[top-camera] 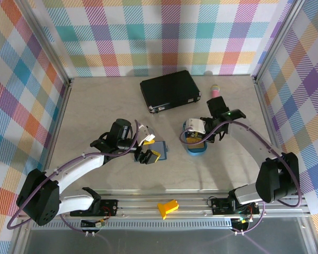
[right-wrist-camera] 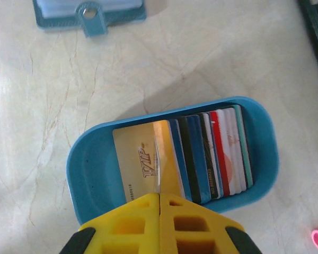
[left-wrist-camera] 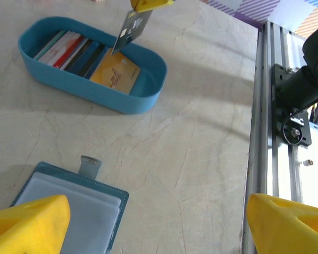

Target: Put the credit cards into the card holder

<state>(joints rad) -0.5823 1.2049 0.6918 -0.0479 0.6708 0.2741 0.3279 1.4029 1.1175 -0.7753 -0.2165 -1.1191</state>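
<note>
Several credit cards stand on edge in a blue oval tray, and a gold one leans at their near end. My right gripper is shut on one card, seen edge-on just above the tray. In the left wrist view this card is dark and hangs over the tray. The teal card holder lies open on the table, its pale pockets up and its clasp tab towards the tray. My left gripper stands open over the holder's right edge, holding nothing.
A large black case lies at the back centre, with a small pink object to its right. The metal rail runs along the near table edge, and a loose yellow piece sits on it.
</note>
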